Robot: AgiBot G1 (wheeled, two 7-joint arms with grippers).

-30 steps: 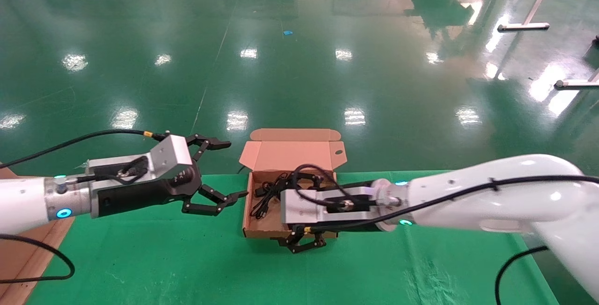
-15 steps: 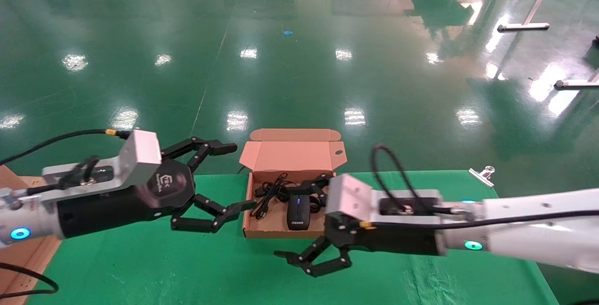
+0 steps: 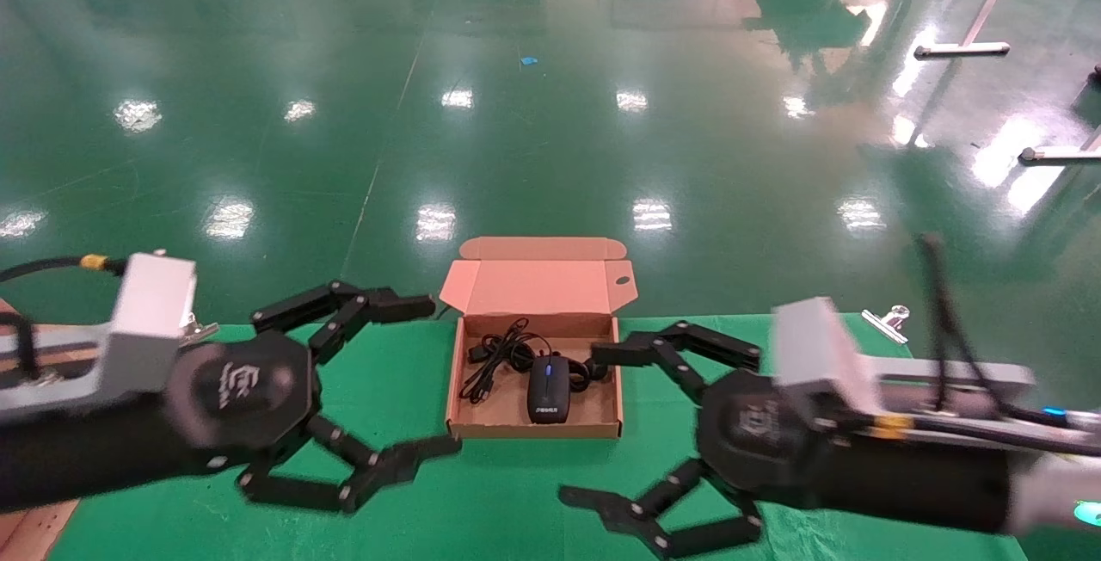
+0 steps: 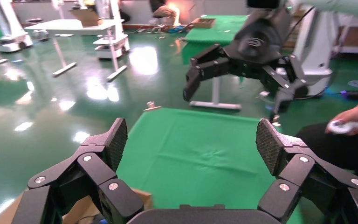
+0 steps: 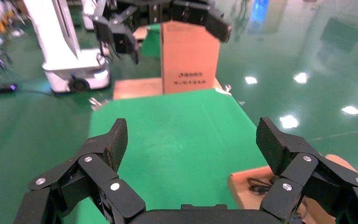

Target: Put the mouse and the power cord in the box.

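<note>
Packing looks done: small black oval mouse [image 3: 549, 389] and coiled thin black power cord [image 3: 499, 356] both sit in the shallow brown cardboard box [image 3: 533, 428], frame centre. Left gripper [image 3: 391, 389] lower left and right gripper [image 3: 636, 432] lower right hang with fingers spread, grasping nothing. Next move, I'd guess, is just drawing both arms back.

Black mouse [image 3: 549, 388] and coiled power cord [image 3: 496, 357] lie inside the open cardboard box [image 3: 533, 428]

Green table [image 3: 516, 492] with an open box [image 3: 533, 428]

A metal clip [image 3: 886, 320] lies by the far right edge; perhaps cardboard [image 3: 34, 527] on the left.
</note>
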